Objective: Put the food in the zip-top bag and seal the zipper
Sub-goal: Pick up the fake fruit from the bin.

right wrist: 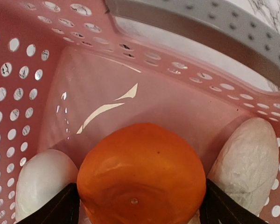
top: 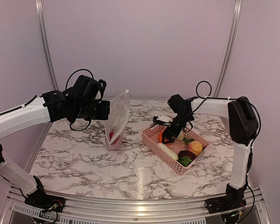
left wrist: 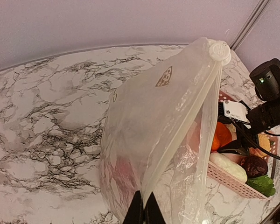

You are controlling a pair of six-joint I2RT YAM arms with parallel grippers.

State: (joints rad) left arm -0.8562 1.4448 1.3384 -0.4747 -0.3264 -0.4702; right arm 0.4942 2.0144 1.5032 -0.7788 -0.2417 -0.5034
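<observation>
My left gripper [left wrist: 143, 205] is shut on the edge of the zip-top bag [left wrist: 149, 121] and holds it upright on the table, mouth toward the basket. The whitish zipper [left wrist: 173, 140] runs up the mouth edge. A reddish piece [top: 112, 135] shows through the bag's bottom. In the top view the left gripper [top: 107, 111] is at the bag's [top: 117, 116] left side. My right gripper [right wrist: 140, 205] is down in the pink basket [right wrist: 32, 70], its wide-set fingers pressed against both sides of an orange fruit [right wrist: 142, 172]. White oblong pieces [right wrist: 44, 182] lie on either side.
The pink basket [top: 151, 140] stands right of centre and holds a white oblong [top: 168, 150], a peach round piece [top: 194, 147], a dark purple one [top: 185, 154] and a green leafy one [top: 185, 161]. A metal rail [top: 130, 205] borders the marble table's near edge.
</observation>
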